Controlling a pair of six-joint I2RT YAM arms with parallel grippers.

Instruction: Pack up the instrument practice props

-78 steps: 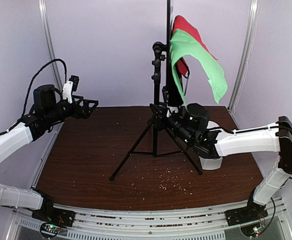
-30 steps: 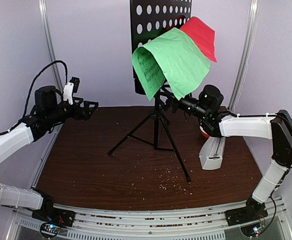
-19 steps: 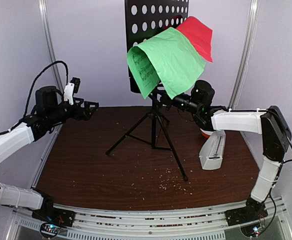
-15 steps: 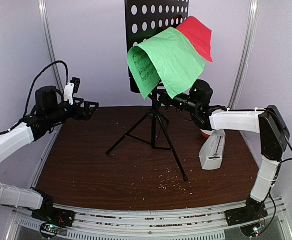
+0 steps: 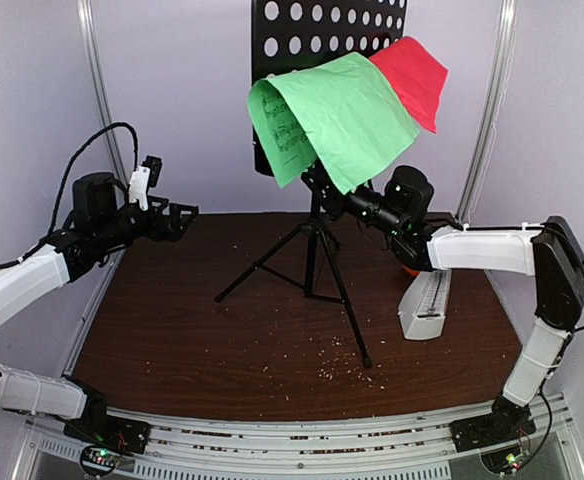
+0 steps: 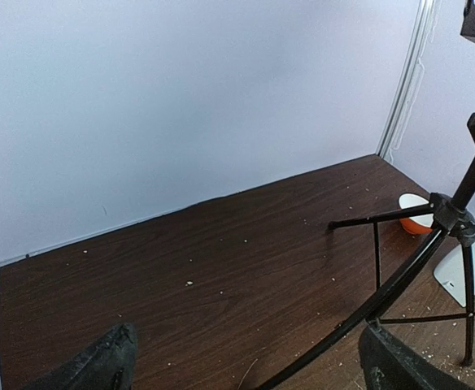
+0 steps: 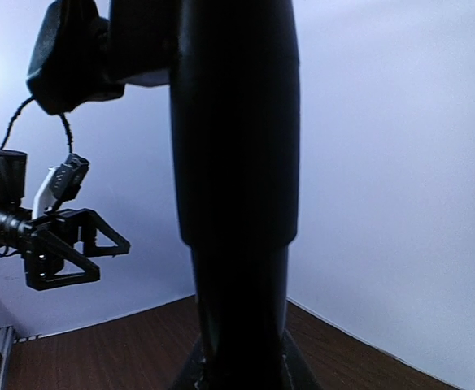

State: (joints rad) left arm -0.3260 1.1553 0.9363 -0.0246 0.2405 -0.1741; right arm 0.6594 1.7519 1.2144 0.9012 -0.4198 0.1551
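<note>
The black perforated music stand point(image 5: 317, 40) stands on tripod legs point(image 5: 312, 270) at mid-table, leaning a little. A green sheet point(image 5: 337, 115) and a red sheet point(image 5: 412, 75) hang over its desk. My right gripper point(image 5: 324, 196) is shut on the stand's pole just under the desk; the pole point(image 7: 233, 162) fills the right wrist view. My left gripper point(image 5: 179, 218) is open and empty, held in the air at the left, apart from the stand. It also shows in the left wrist view point(image 6: 250, 378). The white metronome point(image 5: 427, 303) lies on the table under my right arm.
A small orange-and-white bowl point(image 5: 409, 268) sits behind my right forearm, also seen in the left wrist view point(image 6: 416, 218). Crumbs are scattered on the brown table point(image 5: 172, 340). Walls close in at the back and both sides. Tripod legs point(image 6: 400, 284) spread wide across the middle.
The right gripper has turned the stand from edge-on to facing the camera. In the last half second the stand and its sheets shifted slightly to the right. The left arm has not moved.
</note>
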